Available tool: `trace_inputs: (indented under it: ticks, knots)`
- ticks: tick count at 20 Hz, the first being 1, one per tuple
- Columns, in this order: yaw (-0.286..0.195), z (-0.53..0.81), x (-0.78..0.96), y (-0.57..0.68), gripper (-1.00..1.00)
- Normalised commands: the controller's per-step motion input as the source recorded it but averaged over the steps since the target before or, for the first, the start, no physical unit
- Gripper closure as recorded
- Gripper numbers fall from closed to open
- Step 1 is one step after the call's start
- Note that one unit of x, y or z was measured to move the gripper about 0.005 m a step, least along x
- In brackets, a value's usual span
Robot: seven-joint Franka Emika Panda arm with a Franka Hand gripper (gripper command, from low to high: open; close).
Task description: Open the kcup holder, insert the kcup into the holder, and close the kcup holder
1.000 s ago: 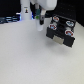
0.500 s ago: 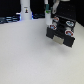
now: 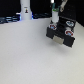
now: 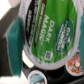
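Green-lidded and held between the gripper's (image 3: 54, 23) teal fingers (image 4: 14, 35), the kcup (image 4: 50, 34) has travelled across the white table (image 3: 25, 55) and now hangs just above the open black kcup holder (image 3: 61, 34), ready for insertion, where red-and-white-topped pods (image 4: 76, 63) already fill some slots.

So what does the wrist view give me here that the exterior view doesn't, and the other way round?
Only the wrist view shows the kcup close up, its green top printed "Dark Magic", filling most of the picture, with a red-and-white pod beside it. Only the exterior view shows the whole kcup holder on the white table, the end effector over it, and the robot arm's white base towards that view's left. Both show pods seated in the holder's slots.
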Motion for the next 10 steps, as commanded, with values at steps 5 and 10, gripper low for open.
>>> trace_inputs:
  ticks: [5,10]
  knots:
    - [0.044,-0.01,0.07,0.66,1.0]
    - [0.045,-0.06,0.11,0.56,1.0]
